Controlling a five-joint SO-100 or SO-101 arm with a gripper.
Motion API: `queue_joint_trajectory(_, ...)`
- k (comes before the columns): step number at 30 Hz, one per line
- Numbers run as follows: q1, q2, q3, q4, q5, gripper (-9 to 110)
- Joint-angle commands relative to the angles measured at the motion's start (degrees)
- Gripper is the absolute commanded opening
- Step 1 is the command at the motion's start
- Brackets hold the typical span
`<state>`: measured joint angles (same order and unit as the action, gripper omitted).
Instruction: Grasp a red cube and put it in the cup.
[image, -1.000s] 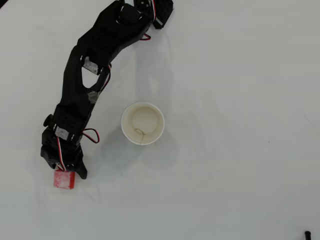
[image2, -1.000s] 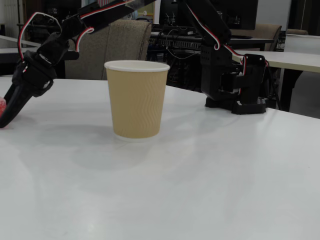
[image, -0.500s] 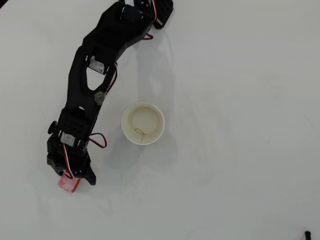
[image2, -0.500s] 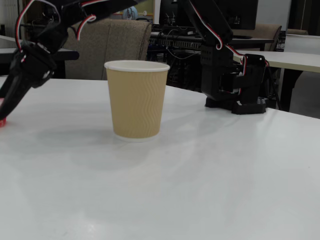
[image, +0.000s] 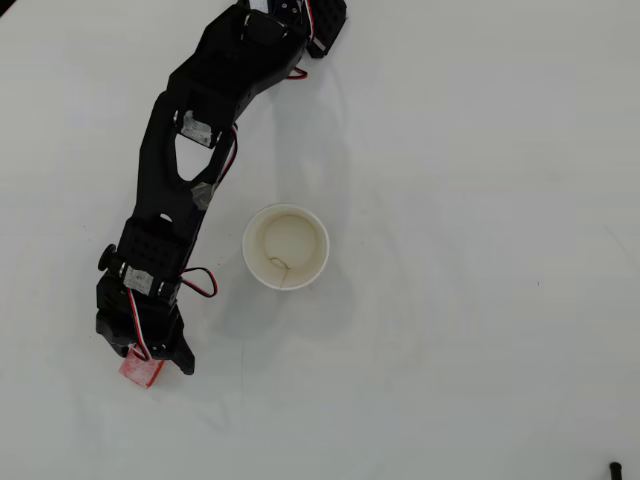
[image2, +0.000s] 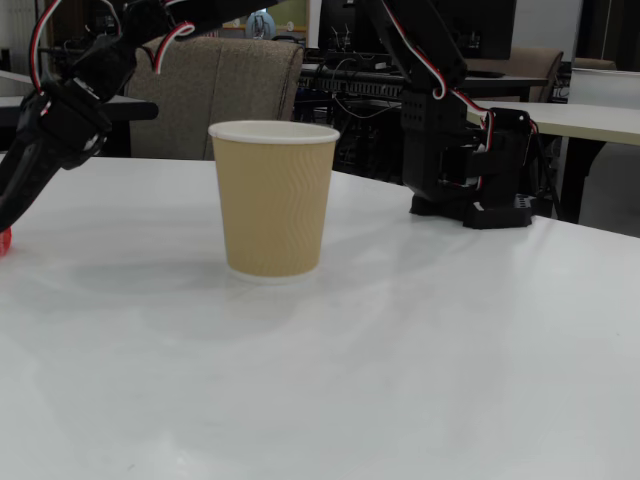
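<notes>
The red cube (image: 141, 371) lies on the white table at the lower left of the overhead view, partly under my gripper (image: 150, 358). Only a red sliver of the cube (image2: 3, 242) shows at the left edge of the fixed view. The gripper (image2: 14, 205) points down at the cube, with one black finger (image: 184, 358) just to the cube's right. Whether the jaws press on the cube is hidden. The cup (image: 286, 246) stands upright and empty, to the right of the gripper. In the fixed view the cup (image2: 273, 200) has a tan wall and a white rim.
The arm's base (image2: 470, 170) stands at the table's far side, and the arm (image: 185, 150) stretches from it past the cup's left. A small black object (image: 615, 468) lies at the bottom right corner. A chair (image2: 220, 90) and desks stand behind the table.
</notes>
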<state>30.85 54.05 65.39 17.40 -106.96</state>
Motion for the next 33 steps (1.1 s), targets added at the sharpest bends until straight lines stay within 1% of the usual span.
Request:
queue_joint_trajectory(1, -0.7, 5.9, -5.5, -0.4, -0.2, 35)
queue_joint_trajectory(14, -1.5, 0.9, -9.4, -1.6, -0.4, 35)
queue_joint_trajectory(22, -1.5, 0.7, -9.6, -1.1, -0.4, 35)
queue_joint_trajectory(33, 1.2, 0.8, -8.7, 1.5, -0.9, 35)
